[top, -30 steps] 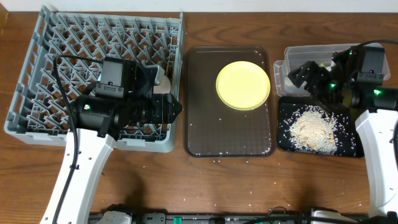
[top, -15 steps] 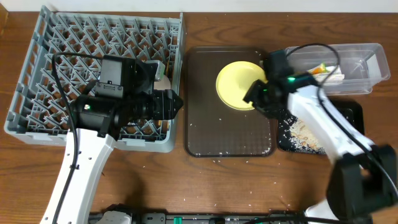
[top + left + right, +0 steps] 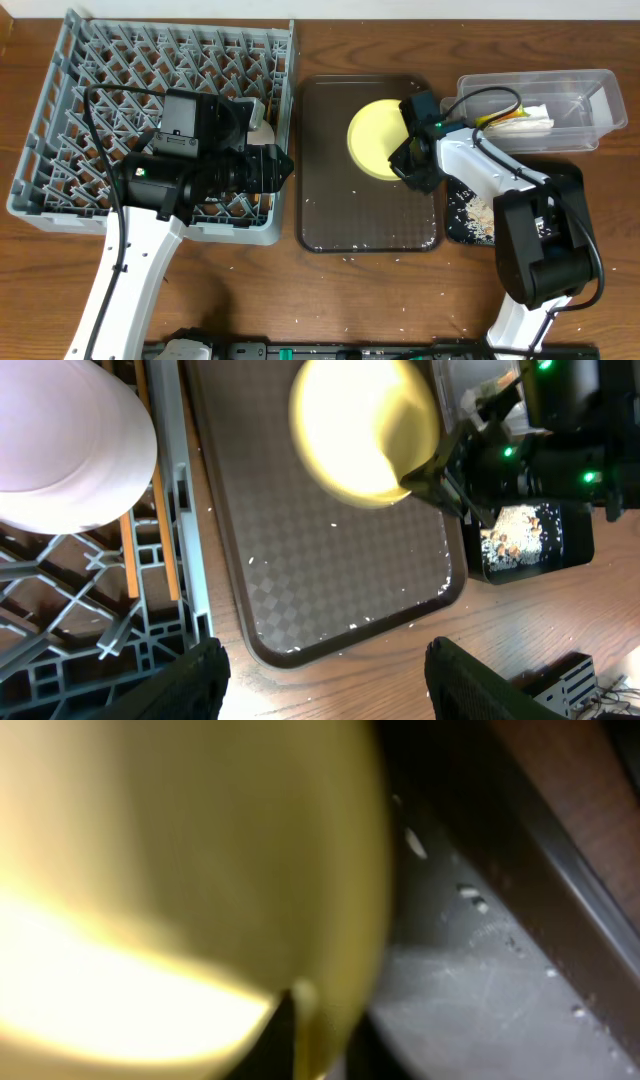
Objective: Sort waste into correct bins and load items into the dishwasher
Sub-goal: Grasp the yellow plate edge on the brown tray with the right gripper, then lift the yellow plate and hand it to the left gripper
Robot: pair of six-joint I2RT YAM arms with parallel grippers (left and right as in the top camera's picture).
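One round yellow plate (image 3: 375,140), checker-textured brn tray (image 3: 360,215)

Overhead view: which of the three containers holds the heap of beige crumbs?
The glossy black tray, right of the brown serving tray; the clear tub holds a white wrapper instead.

Wooden table (image 3: 250,300) bearing rack (image 3: 50,110), serving tray (image 3: 370,215), tub (image 3: 580,85)

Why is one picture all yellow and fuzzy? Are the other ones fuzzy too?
Right wrist view: the round yellow plate is so close to the camera that it fills most of the frame, out of focus, with a bright glare patch at lower left. Left wrist view: the same plate is washed out by glare and its edges are soft. Overhead view: sharp and evenly lit.
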